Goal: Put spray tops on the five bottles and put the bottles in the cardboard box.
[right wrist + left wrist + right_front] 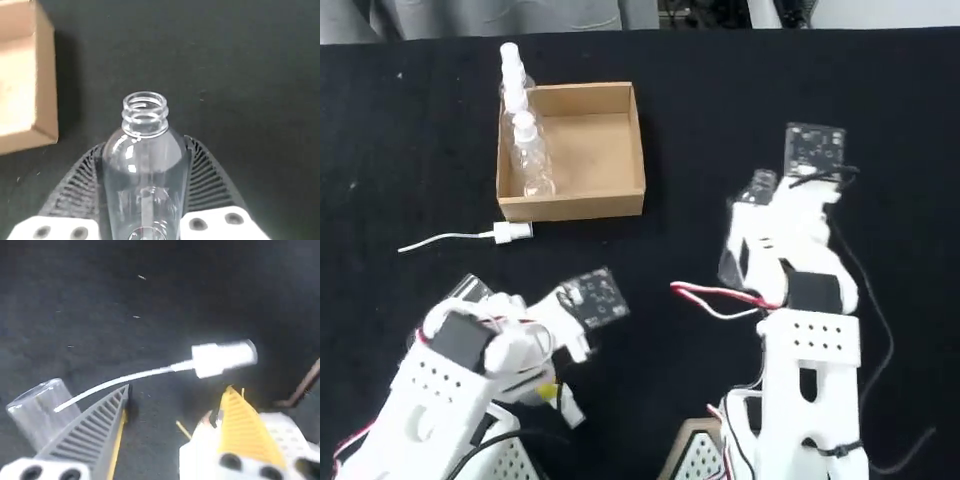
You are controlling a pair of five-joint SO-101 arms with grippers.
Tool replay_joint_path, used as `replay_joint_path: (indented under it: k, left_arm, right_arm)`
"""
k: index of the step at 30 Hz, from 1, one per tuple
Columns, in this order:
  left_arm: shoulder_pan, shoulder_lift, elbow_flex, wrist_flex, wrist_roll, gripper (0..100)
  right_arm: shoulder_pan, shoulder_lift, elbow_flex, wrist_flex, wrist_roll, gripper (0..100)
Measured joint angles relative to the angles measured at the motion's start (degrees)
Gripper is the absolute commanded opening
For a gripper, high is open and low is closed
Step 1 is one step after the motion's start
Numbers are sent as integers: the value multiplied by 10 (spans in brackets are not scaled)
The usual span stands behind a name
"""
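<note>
My right gripper (145, 165) is shut on a clear bottle (144, 150) with a bare threaded neck and no top; in the high view this gripper (750, 215) sits right of centre. A white spray top (222, 358) with a long thin tube lies on the black table just ahead of my open left gripper (175, 390). Nothing is between the left fingers. Beside its grey finger (95, 430) lies another clear bottle (37, 410). From above, the spray top (510, 232) lies just in front of the cardboard box (620, 195). A topped bottle (532, 155) lies inside the box.
A second topped bottle (514, 75) sits at the box's far left corner. A red cable (715, 297) loops beside the right arm. The black table (420, 130) is open left of the box and between the arms.
</note>
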Motion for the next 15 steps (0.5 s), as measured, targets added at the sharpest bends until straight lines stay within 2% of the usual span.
replay_joint_path:
  k: [12, 15]
  left_arm:
    - [126, 137, -5, 3, -4, 267]
    - [143, 160, -5, -20, -4, 267]
  right_arm:
    - [19, 0, 5, -19, -4, 15]
    - [19, 0, 8, -19, -4, 15]
